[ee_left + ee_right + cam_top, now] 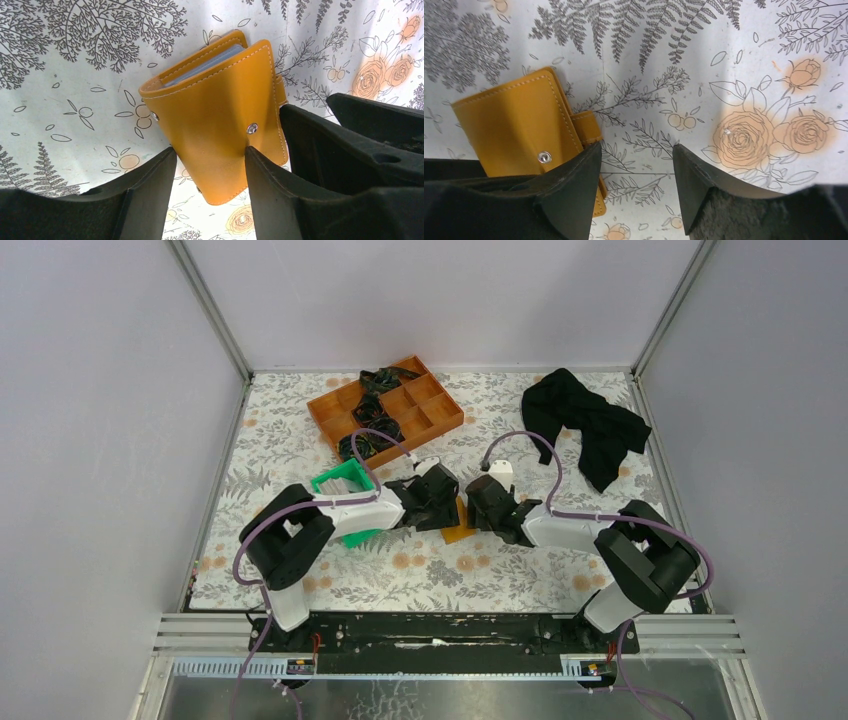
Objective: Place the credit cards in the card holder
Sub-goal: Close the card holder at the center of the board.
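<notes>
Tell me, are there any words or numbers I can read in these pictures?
None that can be read.
The wallet is plain orange with metal snaps, no brand.
The tablecloth has only flowers and ferns.
The small tags at the arm bases are too tiny to read.

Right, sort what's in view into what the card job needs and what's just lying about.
For the job:
- orange card holder, lying folded between the two grippers
- green bin, white cards apparently inside

Lying about:
- orange compartment tray holding black items
- black cloth
</notes>
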